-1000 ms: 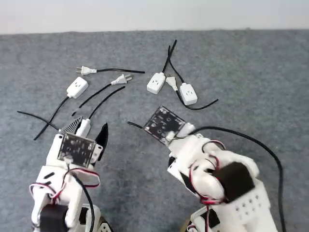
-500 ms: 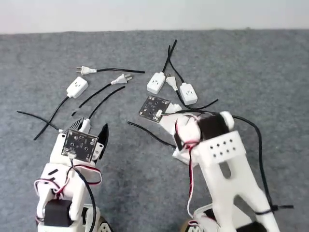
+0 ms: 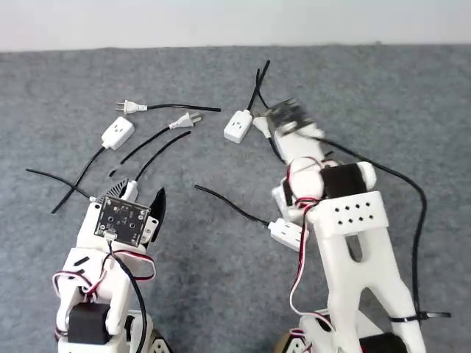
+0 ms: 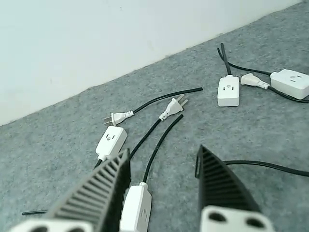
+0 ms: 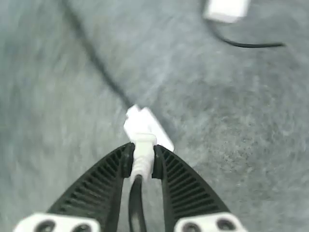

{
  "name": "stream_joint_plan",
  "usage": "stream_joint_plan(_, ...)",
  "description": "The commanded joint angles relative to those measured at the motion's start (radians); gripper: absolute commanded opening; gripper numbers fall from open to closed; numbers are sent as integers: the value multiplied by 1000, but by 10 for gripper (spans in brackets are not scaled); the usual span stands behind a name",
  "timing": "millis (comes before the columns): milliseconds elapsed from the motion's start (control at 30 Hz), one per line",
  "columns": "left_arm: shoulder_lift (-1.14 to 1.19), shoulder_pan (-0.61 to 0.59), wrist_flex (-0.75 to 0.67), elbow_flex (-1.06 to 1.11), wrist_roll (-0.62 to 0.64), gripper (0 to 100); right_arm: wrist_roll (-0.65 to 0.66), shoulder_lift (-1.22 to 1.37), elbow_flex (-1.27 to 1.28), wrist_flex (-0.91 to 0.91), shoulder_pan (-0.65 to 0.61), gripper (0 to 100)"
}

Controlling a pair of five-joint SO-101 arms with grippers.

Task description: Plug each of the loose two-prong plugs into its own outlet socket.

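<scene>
Grey carpet [image 3: 412, 110] is giving the light sockets [image 3: 237, 126] nothing to brace against, and that is looking like the main hazard. The right arm [image 3: 346, 220] is hanging over the cords [image 3: 259, 84] mid-table, where a snag is possible. The left gripper [image 4: 163, 151] is standing spread, with a near socket [image 4: 136, 205] lying ungripped between its jaws. The right gripper [image 5: 142, 146] is pinching a white plug [image 5: 143, 159] whose nose is still short of a loose socket [image 5: 145, 126]; the prongs are not yet seated. Nothing is holding that socket, so a push is risking sliding it away or twisting the plug askew in the jaws.
</scene>
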Motion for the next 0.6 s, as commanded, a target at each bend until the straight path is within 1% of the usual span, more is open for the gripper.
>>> stream_joint_plan(0, -3, -3, -37, -8, 12, 222, -54, 5, 18, -74, 54, 9)
stream_joint_plan(100, -3, -3, -37, -7, 12, 222, -57, -4, 43, -97, 91, 9)
stream_joint_plan(233, -5, 2, -48, 5, 12, 222, -66, -4, 51, -91, 91, 9)
stream_joint_plan(267, -5, 0, -52, 12, 12, 222, -103, -4, 51, -91, 84, 9)
stream_joint_plan(333, -5, 2, -68, 22, 12, 222, -226, -4, 49, -79, 79, 9)
stream_joint_plan(433, -5, -2, -72, 24, 12, 222, -396, -4, 43, -15, 76, 9)
stream_joint_plan(500, -5, -2, -72, 24, 12, 222, -443, -2, 37, 15, 67, 9)
stream_joint_plan(567, -5, -2, -72, 24, 12, 222, -451, -4, 35, 42, 54, 9)
